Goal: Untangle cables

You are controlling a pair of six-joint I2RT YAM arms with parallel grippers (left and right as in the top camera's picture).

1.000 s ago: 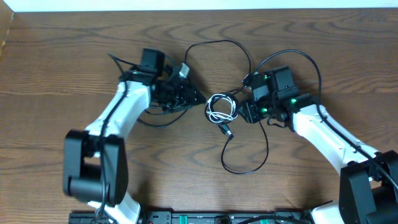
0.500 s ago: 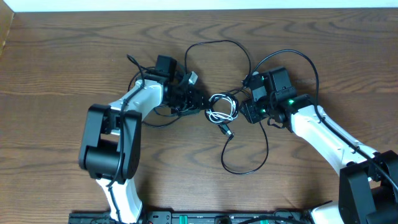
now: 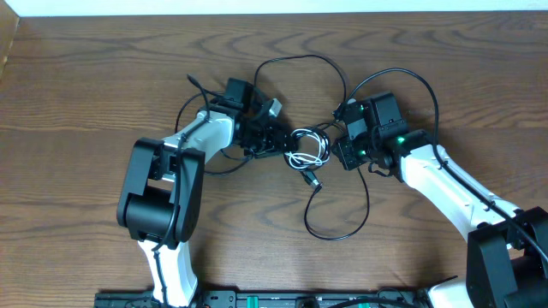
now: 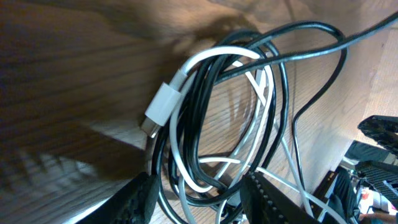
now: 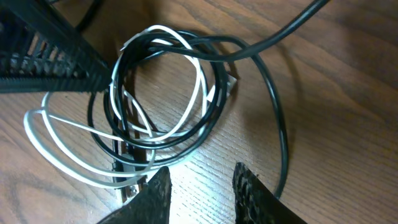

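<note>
The cables lie as one small tangled coil mid-table: the white cable (image 3: 310, 152) is looped with the black cable (image 3: 300, 57), which runs on in wide loops behind and in front. In the left wrist view the white cable's plug (image 4: 161, 104) rests on the coil's left side. My left gripper (image 4: 199, 202) is open, its fingers astride the coil's near strands without pinching them. My right gripper (image 5: 199, 196) is also open over bare wood, just short of the coil's right edge, where white cable (image 5: 62, 152) and black cable (image 5: 280, 124) overlap.
The brown wooden table (image 3: 86, 85) has a pale edge along the back. Thick black arm cables (image 3: 432, 94) arch over the right arm and another trails behind the left arm (image 3: 193, 128). A loose black plug end (image 3: 312, 180) lies just in front of the coil.
My left arm has swung right, bringing its gripper up to the coil's left edge with jaws narrower. The right gripper's jaws have also narrowed; that arm has stayed in place.
</note>
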